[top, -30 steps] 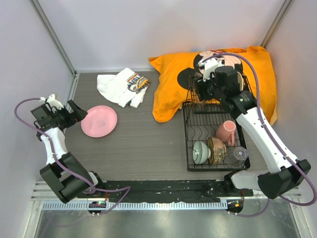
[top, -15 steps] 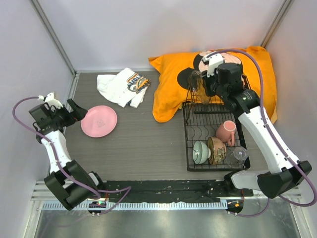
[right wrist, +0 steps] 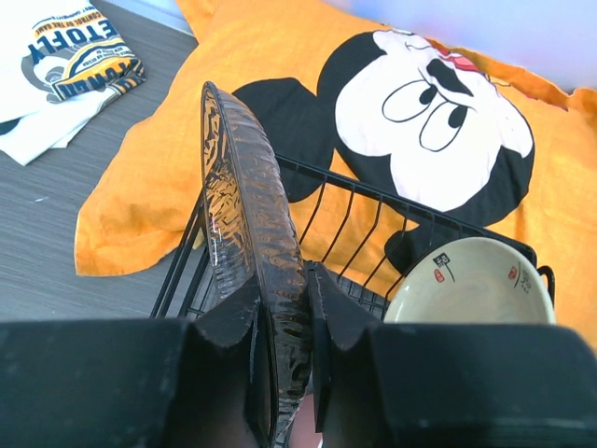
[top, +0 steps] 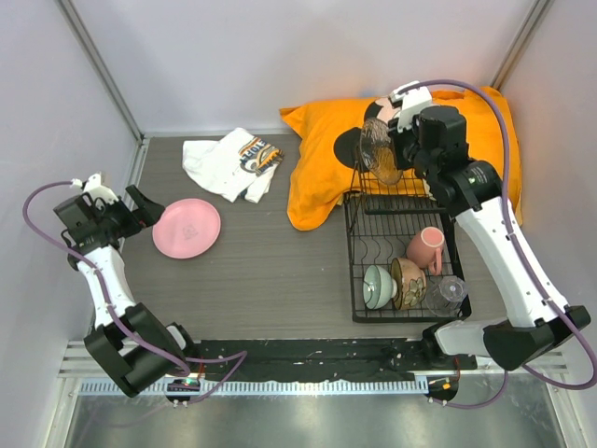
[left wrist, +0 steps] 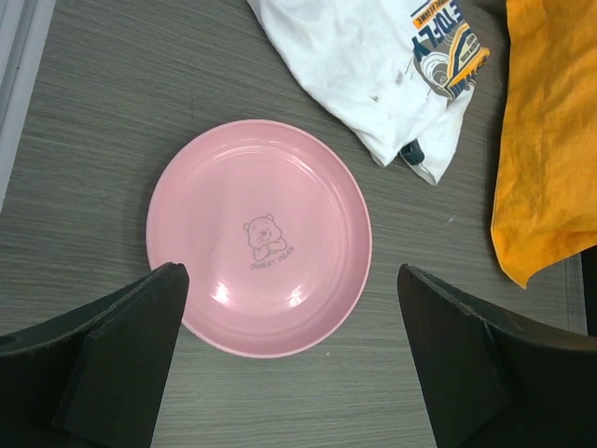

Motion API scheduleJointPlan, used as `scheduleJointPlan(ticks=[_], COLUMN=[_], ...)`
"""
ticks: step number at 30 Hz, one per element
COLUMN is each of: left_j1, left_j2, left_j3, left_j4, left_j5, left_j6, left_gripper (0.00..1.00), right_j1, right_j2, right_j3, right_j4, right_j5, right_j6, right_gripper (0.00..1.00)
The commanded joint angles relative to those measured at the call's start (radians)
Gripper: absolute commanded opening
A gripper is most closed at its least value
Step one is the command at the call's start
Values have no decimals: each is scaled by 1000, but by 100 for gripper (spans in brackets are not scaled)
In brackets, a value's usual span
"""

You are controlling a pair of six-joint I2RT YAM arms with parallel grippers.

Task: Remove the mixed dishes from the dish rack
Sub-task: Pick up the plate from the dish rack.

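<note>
My right gripper (top: 390,147) (right wrist: 283,308) is shut on the rim of a clear textured glass plate (top: 377,149) (right wrist: 244,224) and holds it on edge above the far end of the black wire dish rack (top: 410,229) (right wrist: 373,233). A cream dish (right wrist: 471,280) stands in the rack's far section. At the near end sit a pink mug (top: 425,248), a pale green bowl (top: 377,286), a brown patterned bowl (top: 408,282) and a clear glass (top: 448,292). The pink plate (top: 187,228) (left wrist: 259,250) lies flat on the table. My left gripper (top: 147,209) (left wrist: 289,364) is open and empty just left of it.
An orange cartoon pillow (top: 326,159) (right wrist: 159,168) lies behind and under the rack's far end. A folded white shirt (top: 231,163) (left wrist: 382,75) lies at the back middle. Walls close the left, back and right sides.
My right gripper has lifted the clear textured glass plate up out of the rack's far end. The left gripper has stayed beside the pink plate.
</note>
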Motion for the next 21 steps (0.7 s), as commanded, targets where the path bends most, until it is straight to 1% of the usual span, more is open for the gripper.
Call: scheduleJointPlan(ticks=[1, 4, 7, 8, 9, 10, 12, 13, 14, 15, 16, 17, 19, 20, 21], left_j1=[4, 1, -8, -22, -33, -47, -109, -137, -199, -236, -275, -350, -414, -469, -493], left_j2=[-38, -46, -58, -61, -70, -76, -98, -107, -115, -123, -138, -144, -150, -150, -149], left_j3=[58, 81, 124, 135, 161, 172, 201, 227, 244, 259, 287, 299, 325, 353, 370], left_j4=[25, 27, 27, 25, 27, 27, 16, 9, -2, -19, -25, -28, -35, -35, -35], left_j5=[46, 83, 196, 229, 297, 322, 367, 367, 365, 359, 330, 313, 268, 258, 247], left_j6=[-19, -20, -17, -19, -20, -22, -16, -11, -2, 6, 18, 18, 7, 1, -4], left_gripper=[100, 100, 100, 100, 100, 100, 100, 100, 100, 100, 100, 100, 100, 100, 99], right_j1=[7, 7, 7, 7, 7, 7, 8, 8, 8, 8, 8, 8, 8, 11, 13], right_j2=[3, 3, 3, 3, 2, 3, 2, 2, 0, 0, 0, -1, -4, -7, -12], right_j3=[78, 101, 124, 130, 136, 145, 155, 165, 170, 175, 184, 187, 195, 193, 193], right_j4=[14, 1, -16, -19, -22, -28, -33, -40, -45, -48, -54, -60, -69, -72, -74], right_j5=[20, 23, 13, 9, -5, -13, -32, -61, -78, -97, -141, -167, -229, -288, -316], right_j6=[-12, -11, -12, -11, -11, -11, -12, -12, -12, -11, -11, -14, -17, -23, -31], right_gripper=[18, 16, 13, 13, 12, 12, 11, 11, 11, 11, 11, 11, 11, 11, 11])
